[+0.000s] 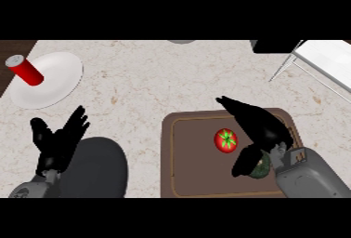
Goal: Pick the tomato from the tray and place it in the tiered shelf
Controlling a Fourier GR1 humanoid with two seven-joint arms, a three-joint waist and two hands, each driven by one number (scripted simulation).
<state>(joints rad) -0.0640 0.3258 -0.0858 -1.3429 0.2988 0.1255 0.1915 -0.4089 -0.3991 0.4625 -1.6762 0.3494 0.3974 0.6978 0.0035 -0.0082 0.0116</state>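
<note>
Fingers (237, 108) of the right hand (260, 130) are stretched out and unclenched, holding a green vegetable under the palm, with the thumb hanging down on the near side, so the hand arches beside the tomato (226, 140) rather than around it. That tomato sits on the brown tray (179, 158), just left of the hand and apparently not yet touched. At the lower left the left hand (56, 139) rests open, fingers up, near the edge of the desk (151, 83). My reading is that the step in hand is a hold on the green vegetable, not the approach to the tomato: the hand is alongside the tomato but has the vegetable in its grasp. Next it would need to let go of the vegetable, shift left over the tomato, settle, and curl around it before lifting. Farther off, a white plate (48, 79) carries a red cylinder (25, 69) at the upper left, and the white tiered shelf (322, 62) stands at the upper right, well apart from the tray.
</note>
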